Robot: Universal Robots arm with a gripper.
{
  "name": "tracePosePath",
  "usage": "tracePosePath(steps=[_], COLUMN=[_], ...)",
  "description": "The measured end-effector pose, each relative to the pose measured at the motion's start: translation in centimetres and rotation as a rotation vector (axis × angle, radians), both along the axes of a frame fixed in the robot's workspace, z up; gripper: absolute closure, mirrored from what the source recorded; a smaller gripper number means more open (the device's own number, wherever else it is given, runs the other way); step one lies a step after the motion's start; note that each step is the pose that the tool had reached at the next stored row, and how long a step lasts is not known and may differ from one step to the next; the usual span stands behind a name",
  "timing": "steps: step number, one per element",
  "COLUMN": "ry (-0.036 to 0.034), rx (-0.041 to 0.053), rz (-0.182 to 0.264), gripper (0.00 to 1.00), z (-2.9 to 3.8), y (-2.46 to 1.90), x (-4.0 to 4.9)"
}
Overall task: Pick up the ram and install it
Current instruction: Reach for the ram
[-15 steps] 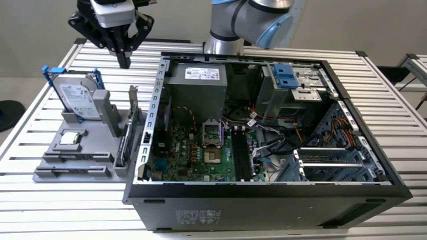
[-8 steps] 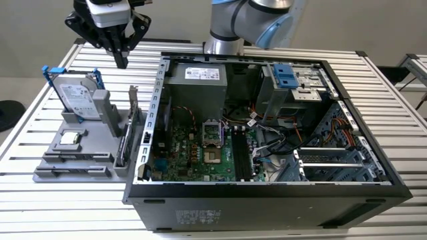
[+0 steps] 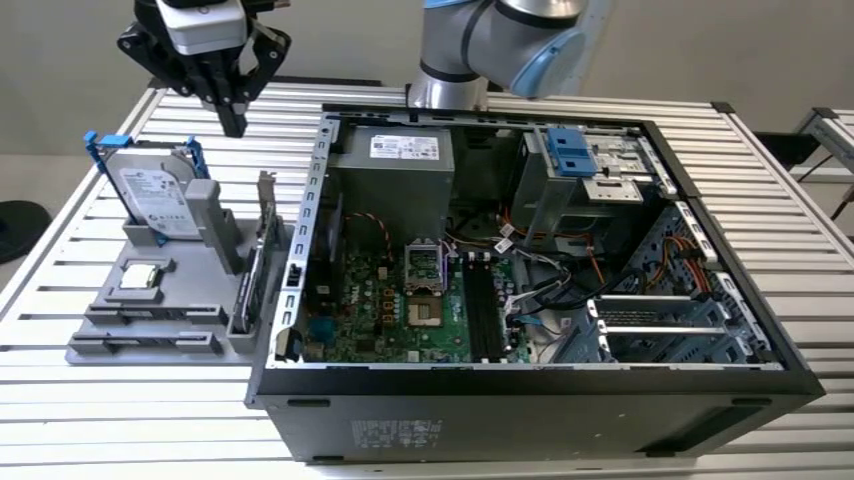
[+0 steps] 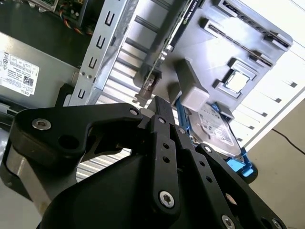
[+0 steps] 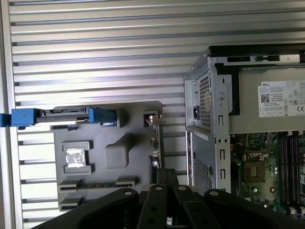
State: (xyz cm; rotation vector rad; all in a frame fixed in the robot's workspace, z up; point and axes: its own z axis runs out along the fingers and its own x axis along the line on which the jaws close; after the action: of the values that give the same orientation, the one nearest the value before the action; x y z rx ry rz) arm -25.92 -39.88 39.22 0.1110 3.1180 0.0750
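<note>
Black gripper [image 3: 234, 127] hangs over your grey parts tray [image 3: 187, 292], near the hard drive [image 3: 150, 200]; fingers pinched together, nothing held.

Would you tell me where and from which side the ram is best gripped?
Probably at mid-length of the ram, jaws across its thin faces, coming straight down: it seems to stand on edge in a slot of the tray, with its long top edge exposed.
</note>
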Motion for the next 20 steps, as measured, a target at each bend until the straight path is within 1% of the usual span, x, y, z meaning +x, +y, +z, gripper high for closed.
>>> tracePosePath(steps=[7, 11, 20], ry=[0.0, 0.0, 0.0], rx=[0.0, 0.0, 0.0], rz=[0.0, 0.0, 0.0], gripper=[1.0, 1.0, 1.0], z=[-0.01, -0.02, -0.04], y=[0.0, 0.0, 0.0], x=[-0.86, -1.18, -1.41])
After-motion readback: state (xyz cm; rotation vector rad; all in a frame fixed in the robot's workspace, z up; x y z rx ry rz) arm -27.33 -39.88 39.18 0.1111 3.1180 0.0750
